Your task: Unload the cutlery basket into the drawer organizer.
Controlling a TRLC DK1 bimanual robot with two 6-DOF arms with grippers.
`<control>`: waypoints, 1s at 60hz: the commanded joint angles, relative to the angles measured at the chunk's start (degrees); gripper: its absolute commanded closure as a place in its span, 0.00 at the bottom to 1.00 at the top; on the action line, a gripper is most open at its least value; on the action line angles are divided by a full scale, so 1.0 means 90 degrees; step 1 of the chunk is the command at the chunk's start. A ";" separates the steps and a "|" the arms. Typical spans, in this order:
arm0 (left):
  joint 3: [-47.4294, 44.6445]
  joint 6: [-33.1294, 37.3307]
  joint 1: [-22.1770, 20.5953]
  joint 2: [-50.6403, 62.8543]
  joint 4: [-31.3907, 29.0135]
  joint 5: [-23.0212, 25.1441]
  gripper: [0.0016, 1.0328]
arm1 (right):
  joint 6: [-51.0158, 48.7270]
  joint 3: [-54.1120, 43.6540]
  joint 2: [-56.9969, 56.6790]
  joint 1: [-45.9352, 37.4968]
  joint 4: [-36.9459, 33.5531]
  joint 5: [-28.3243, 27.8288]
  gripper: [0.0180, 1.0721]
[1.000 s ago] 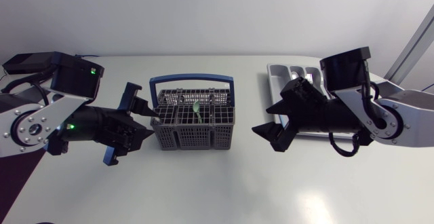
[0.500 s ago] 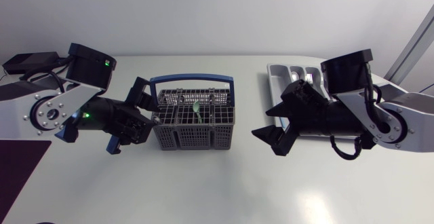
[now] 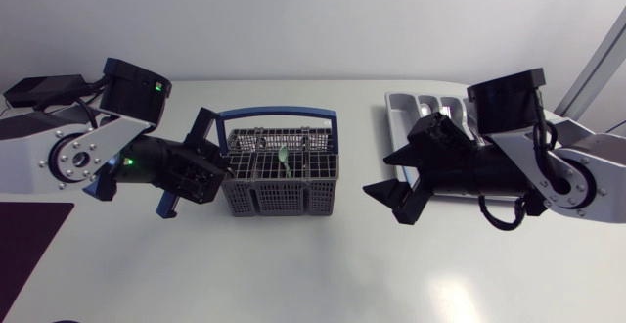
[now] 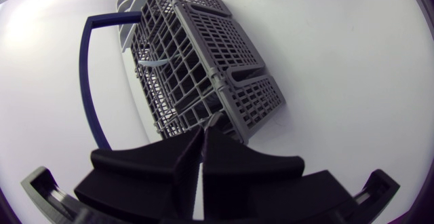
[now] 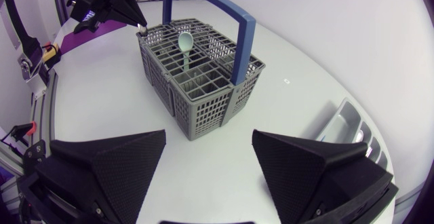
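The grey cutlery basket point(image 3: 279, 188) with a blue handle point(image 3: 277, 115) stands mid-table. A pale green spoon point(image 3: 284, 157) stands upright in it, seen too in the right wrist view point(image 5: 185, 44). My left gripper point(image 3: 223, 172) is at the basket's left corner, shut on the thin silver end of a piece of cutlery point(image 4: 211, 119) that sticks out of the corner compartment; that silver tip point(image 5: 141, 27) also shows from the right wrist. My right gripper point(image 3: 387, 176) hangs open to the right of the basket, nothing between its fingers point(image 5: 209, 139). The grey drawer organizer point(image 3: 411, 103) lies behind it.
The organizer's compartments point(image 5: 346, 125) are partly hidden by my right arm in the head view. A dark purple mat point(image 3: 24, 230) lies at the table's left edge. Bare white table lies in front of the basket.
My left gripper has moved right to the basket's corner and closed its fingers on the silver cutlery end. The right arm has hardly moved.
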 commanded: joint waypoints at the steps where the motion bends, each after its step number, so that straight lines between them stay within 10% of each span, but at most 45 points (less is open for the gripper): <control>1: 0.0155 0.0164 -0.0079 0.0070 -0.0015 -0.0054 0.94 | -0.0060 -0.0237 -0.0097 0.0048 -0.0021 -0.0026 0.13; 60: 0.0126 -0.0207 0.0292 -0.1932 -0.0132 0.0512 0.95 | 0.0038 -0.0432 -0.1025 0.0321 -0.0294 0.0238 0.13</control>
